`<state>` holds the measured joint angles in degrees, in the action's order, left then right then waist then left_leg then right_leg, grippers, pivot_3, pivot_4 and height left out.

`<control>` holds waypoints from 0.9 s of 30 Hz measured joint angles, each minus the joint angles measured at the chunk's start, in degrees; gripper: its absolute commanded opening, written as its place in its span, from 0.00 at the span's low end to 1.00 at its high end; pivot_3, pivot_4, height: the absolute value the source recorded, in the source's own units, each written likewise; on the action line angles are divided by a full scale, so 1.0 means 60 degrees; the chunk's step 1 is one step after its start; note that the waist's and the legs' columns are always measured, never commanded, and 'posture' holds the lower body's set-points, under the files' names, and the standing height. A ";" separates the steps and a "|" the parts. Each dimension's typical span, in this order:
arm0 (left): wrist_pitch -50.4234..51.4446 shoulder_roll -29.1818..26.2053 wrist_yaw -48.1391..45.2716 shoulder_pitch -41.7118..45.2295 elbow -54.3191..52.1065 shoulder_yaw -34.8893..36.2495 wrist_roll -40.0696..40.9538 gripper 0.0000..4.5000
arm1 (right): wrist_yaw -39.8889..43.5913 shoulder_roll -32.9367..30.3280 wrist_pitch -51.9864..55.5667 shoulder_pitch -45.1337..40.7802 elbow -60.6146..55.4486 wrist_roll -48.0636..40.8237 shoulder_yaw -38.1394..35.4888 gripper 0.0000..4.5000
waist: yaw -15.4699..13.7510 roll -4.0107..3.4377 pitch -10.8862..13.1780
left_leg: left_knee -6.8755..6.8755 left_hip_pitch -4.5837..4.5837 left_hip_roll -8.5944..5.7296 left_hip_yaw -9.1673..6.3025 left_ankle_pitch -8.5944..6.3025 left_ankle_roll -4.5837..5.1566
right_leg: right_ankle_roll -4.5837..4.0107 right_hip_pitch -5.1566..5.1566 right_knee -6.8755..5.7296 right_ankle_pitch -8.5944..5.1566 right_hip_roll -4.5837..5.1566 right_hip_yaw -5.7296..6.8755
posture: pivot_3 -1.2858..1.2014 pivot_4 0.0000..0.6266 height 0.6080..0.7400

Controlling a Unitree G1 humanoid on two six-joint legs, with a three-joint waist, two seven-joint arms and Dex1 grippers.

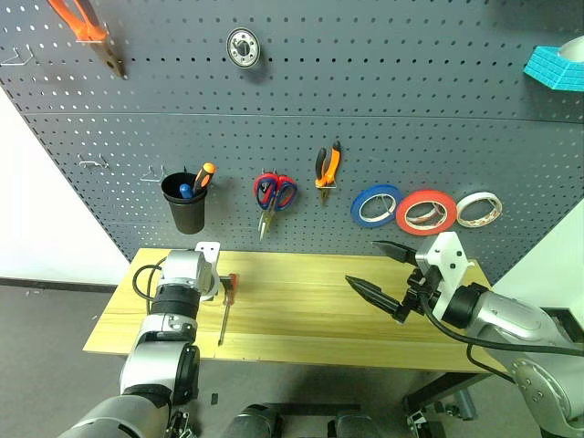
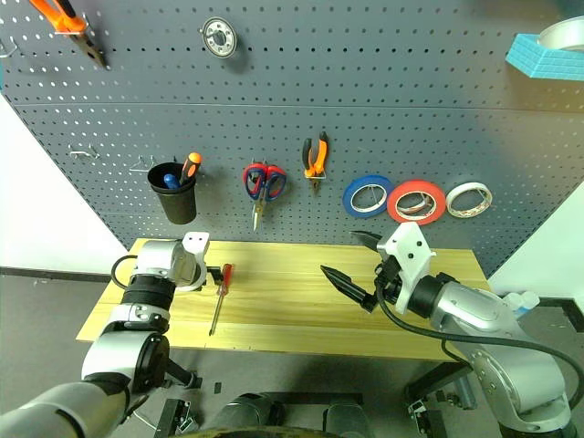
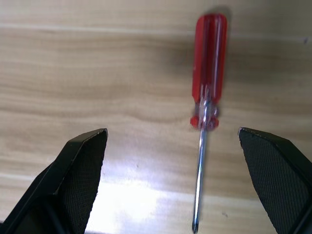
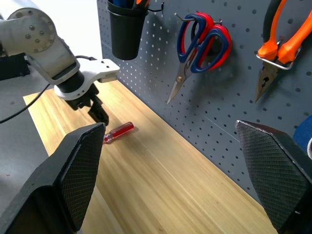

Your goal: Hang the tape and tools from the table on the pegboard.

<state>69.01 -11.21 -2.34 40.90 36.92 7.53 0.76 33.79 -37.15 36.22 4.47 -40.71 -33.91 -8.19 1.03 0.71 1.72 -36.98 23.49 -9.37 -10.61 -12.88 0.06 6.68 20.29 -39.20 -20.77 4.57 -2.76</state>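
Observation:
A slim red-handled screwdriver lies on the light wooden table at its left part, handle toward the pegboard. My left gripper points down just above it, open wide, with the screwdriver's handle slightly ahead of its fingers. The right wrist view shows that left gripper beside the handle. My right gripper hovers open and empty over the table's right part. The bright red tape and the small orange-and-black pliers hang on the pegboard.
Also on the pegboard are a black cup of tools, red-and-blue scissors, a blue roll, a white roll and large orange pliers at the top left. Bare hooks sit at the left.

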 measured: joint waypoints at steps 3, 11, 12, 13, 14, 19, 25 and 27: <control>-0.0467 0.0000 0.0011 0.0240 0.0740 0.0039 0.0023 1.00 | -0.0028 -0.0001 0.0006 0.0020 -0.0043 -0.0012 -0.0002 1.00 | 0.0011 0.0003 0.0002 | 0.0001 0.0000 0.0000 0.0000 0.0002 0.0003 | 0.0000 0.0001 0.0000 0.0000 0.0000 -0.0001 | 0.47 0.00 0.84; -0.1631 0.0057 0.0111 0.0643 0.2655 0.0394 0.0289 1.00 | -0.0072 -0.0011 0.0096 0.0174 -0.0136 -0.0027 -0.0032 1.00 | 0.0038 0.0013 0.0007 | 0.0001 0.0000 0.0000 0.0000 0.0004 0.0008 | 0.0000 0.0002 0.0000 0.0000 0.0000 -0.0002 | 0.46 0.00 0.84; -0.1789 0.0062 0.0122 0.0662 0.2848 0.0395 0.0299 1.00 | -0.0087 -0.0011 0.0109 0.0185 -0.0145 -0.0029 -0.0034 1.00 | 0.0038 0.0013 0.0007 | 0.0001 0.0001 0.0000 0.0000 0.0004 0.0008 | 0.0000 0.0002 0.0000 0.0000 0.0001 -0.0002 | 0.46 0.00 0.84; -0.1972 0.0074 0.0151 0.0671 0.3029 0.0394 0.0299 1.00 | -0.0099 -0.0011 0.0122 0.0196 -0.0163 -0.0030 -0.0039 1.00 | 0.0038 0.0013 0.0007 | 0.0001 0.0000 0.0000 0.0001 0.0004 0.0008 | 0.0000 0.0002 0.0000 0.0000 0.0001 -0.0002 | 0.46 0.00 0.84; -0.2127 0.0089 0.0201 0.0680 0.3216 0.0396 0.0302 1.00 | -0.0110 -0.0012 0.0140 0.0217 -0.0202 -0.0031 -0.0043 1.00 | 0.0039 0.0014 0.0008 | 0.0001 0.0000 0.0000 0.0000 0.0004 0.0008 | 0.0000 0.0002 0.0000 0.0000 0.0001 -0.0002 | 0.46 0.00 0.84; -0.2760 0.0097 0.0259 0.0697 0.3986 0.0401 0.0364 1.00 | -0.0130 -0.0018 0.0179 0.0354 -0.0331 -0.0119 -0.0079 1.00 | 0.0065 0.0022 0.0012 | 0.0001 0.0001 0.0000 0.0001 0.0004 0.0008 | 0.0000 0.0001 0.0000 0.0000 0.0001 -0.0002 | 0.46 0.01 0.84; -0.3315 0.0061 0.0222 0.0743 0.4460 0.0381 0.0363 1.00 | -0.0155 -0.0063 0.0222 0.0364 -0.0371 -0.0185 -0.0194 1.00 | 0.0239 0.0028 0.0016 | 0.0002 0.0002 0.0000 0.0000 0.0004 0.0008 | 0.0000 0.0002 0.0000 0.0000 0.0002 -0.0002 | 0.46 0.02 0.84; -0.3520 0.0058 0.0181 0.0817 0.4590 0.0355 0.0357 1.00 | -0.0160 -0.0066 0.0289 0.0377 -0.0428 -0.0198 -0.0194 1.00 | 0.0272 0.0031 0.0018 | 0.0001 0.0002 0.0000 0.0000 0.0004 0.0009 | 0.0001 0.0002 0.0000 0.0000 0.0002 -0.0002 | 0.46 0.02 0.84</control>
<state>47.89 -10.86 -1.26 45.80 64.47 9.66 2.90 32.83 -37.55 37.96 6.73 -43.28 -35.10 -9.35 2.66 0.90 1.83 -36.98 23.50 -9.37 -10.61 -12.86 0.11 6.69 20.30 -39.20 -20.77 4.58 -2.77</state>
